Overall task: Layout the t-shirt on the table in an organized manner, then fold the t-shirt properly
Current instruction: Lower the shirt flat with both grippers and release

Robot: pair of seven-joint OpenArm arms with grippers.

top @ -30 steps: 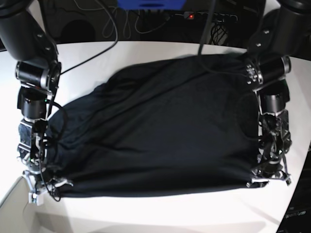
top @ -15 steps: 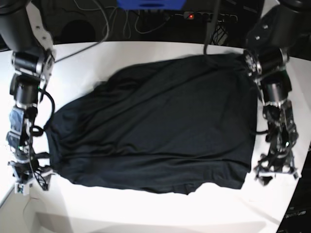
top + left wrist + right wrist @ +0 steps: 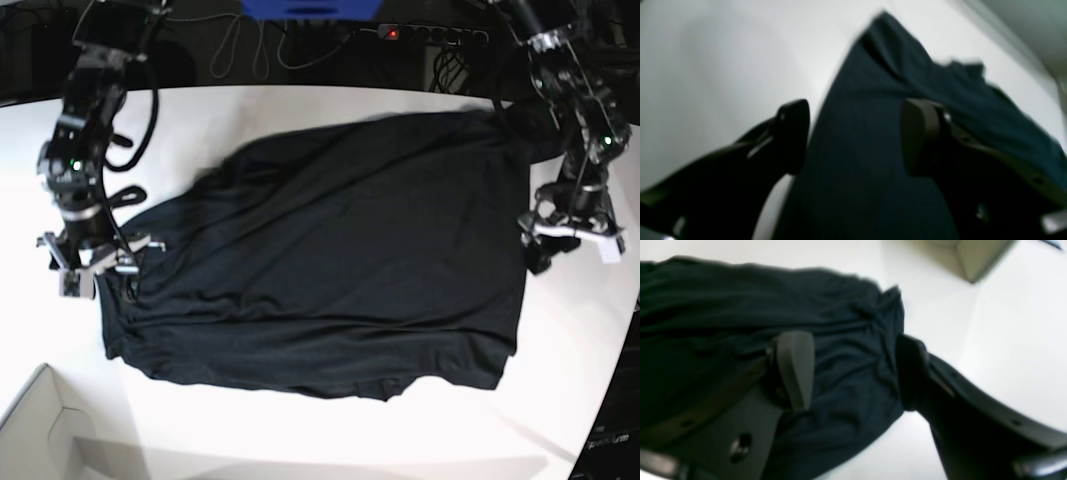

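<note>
Both grippers, left gripper [image 3: 570,238] and right gripper [image 3: 95,268], spread, empty. T-shirt [image 3: 330,260] skewed, wrinkled near table [image 3: 300,440] front edge; risks crooked fold.

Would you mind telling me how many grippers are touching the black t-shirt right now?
0. The right gripper hangs open over the soft black t-shirt's edge on the base view's left; the left gripper hangs open at its opposite edge. Contact underneath can be excluded.

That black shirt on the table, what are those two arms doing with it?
The t-shirt lies spread out, though wrinkled, on the white table. Both grippers are open and holding nothing: the left gripper hovers at one side edge of the cloth, the right gripper at the other. No fold has been made yet.
</note>
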